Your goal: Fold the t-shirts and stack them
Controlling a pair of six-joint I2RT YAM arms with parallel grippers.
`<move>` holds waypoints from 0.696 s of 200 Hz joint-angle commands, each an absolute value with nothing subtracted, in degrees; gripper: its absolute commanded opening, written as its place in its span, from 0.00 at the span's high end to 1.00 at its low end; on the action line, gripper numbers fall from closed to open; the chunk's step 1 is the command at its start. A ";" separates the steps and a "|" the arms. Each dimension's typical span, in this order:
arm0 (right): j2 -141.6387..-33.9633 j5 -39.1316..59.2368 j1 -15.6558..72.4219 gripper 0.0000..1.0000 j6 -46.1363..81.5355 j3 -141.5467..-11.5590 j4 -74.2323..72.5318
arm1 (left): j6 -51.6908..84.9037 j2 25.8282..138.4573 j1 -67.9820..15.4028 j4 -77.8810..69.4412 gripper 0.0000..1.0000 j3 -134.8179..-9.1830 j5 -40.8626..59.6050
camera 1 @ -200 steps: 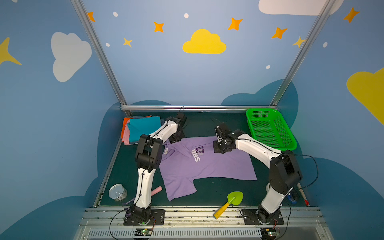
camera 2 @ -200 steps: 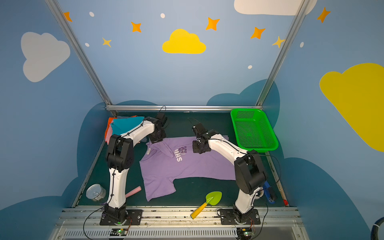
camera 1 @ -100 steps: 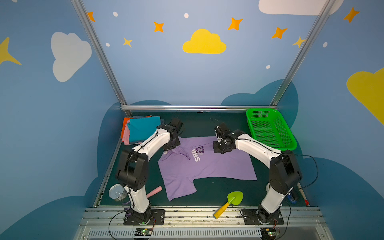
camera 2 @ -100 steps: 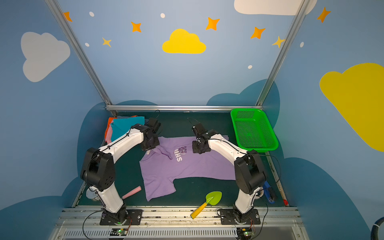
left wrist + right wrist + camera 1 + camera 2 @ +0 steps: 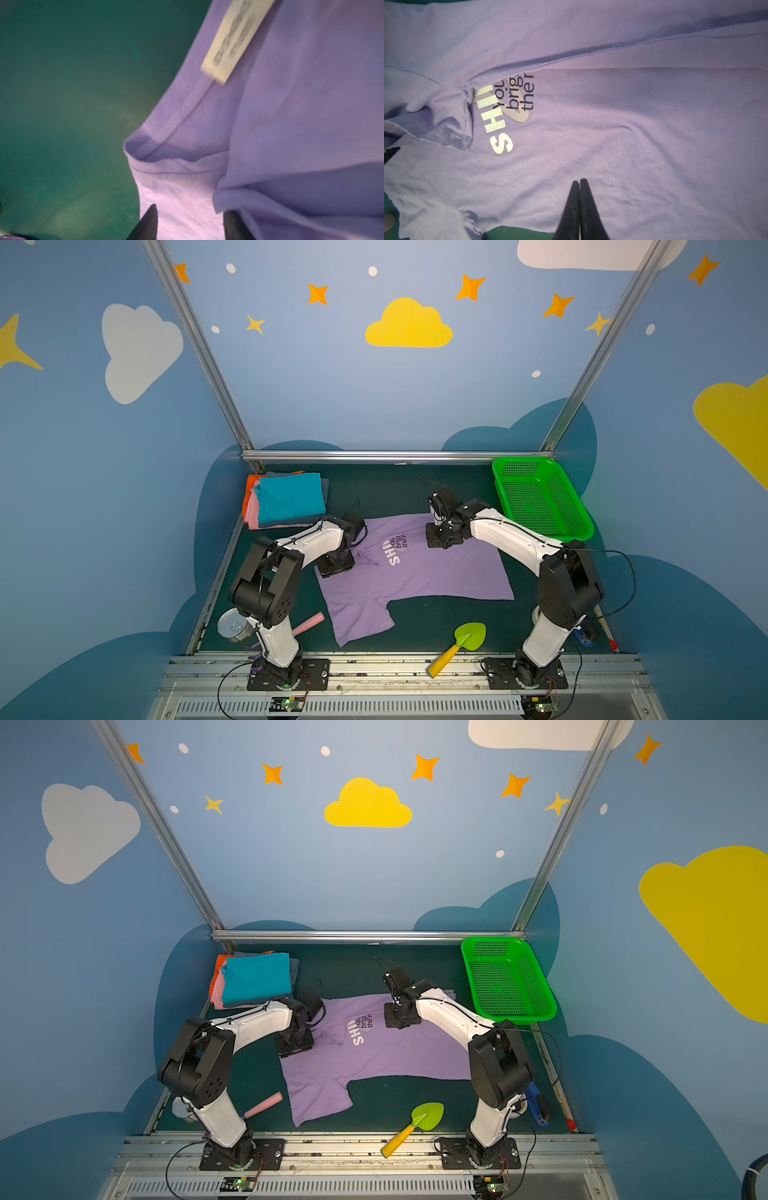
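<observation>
Across the middle of the dark green counter (image 5: 386, 493) lies the lavender t-shirt (image 5: 419, 576), spread mostly flat, with one long fold crossing its chest. It's light, limp cloth, sure to sag and crease, so I'd pinch it at a hemmed edge or shoulder seam, never mid-panel. The left hand (image 5: 190, 209) is spread over the collar area with nothing clamped. The right hand (image 5: 580, 181) is pressed together over the shirt's body, no cloth visibly between its tips. White "SHI" (image 5: 500, 124) reads clearly, then dark "yo", "brig", "the", cut off by the fold. The neck label (image 5: 232, 41) is too blurred to read. Folded tees (image 5: 289, 499) sit stacked in the far left corner, well apart from the green basket (image 5: 519, 468).
</observation>
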State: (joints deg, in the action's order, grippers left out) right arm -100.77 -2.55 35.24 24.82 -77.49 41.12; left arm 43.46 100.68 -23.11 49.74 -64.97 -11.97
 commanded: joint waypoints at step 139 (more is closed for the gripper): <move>-121.95 22.85 44.50 0.90 25.25 -97.18 41.48 | 42.54 107.36 -21.58 46.86 0.73 -74.80 -10.98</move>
